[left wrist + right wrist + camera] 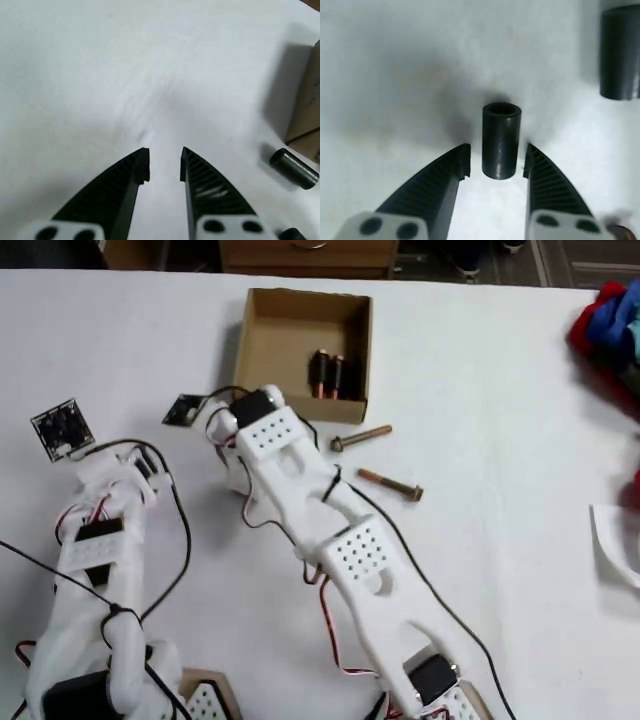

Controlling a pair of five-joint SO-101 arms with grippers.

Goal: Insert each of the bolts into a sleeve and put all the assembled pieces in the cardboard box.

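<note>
Straddling the black tubular sleeve (501,140) near the brown cardboard box (280,350), the right tool (496,150) is standing apart; closing off-centre may be rolling it away. The left tool (164,152) is gaping too.

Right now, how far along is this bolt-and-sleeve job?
Done: two assembled pieces lie in the cardboard box. In hand: the right gripper stands open around a sleeve, not gripping it yet. Left: the bolt nearer the box and the farther bolt lie bare on the table.
</note>
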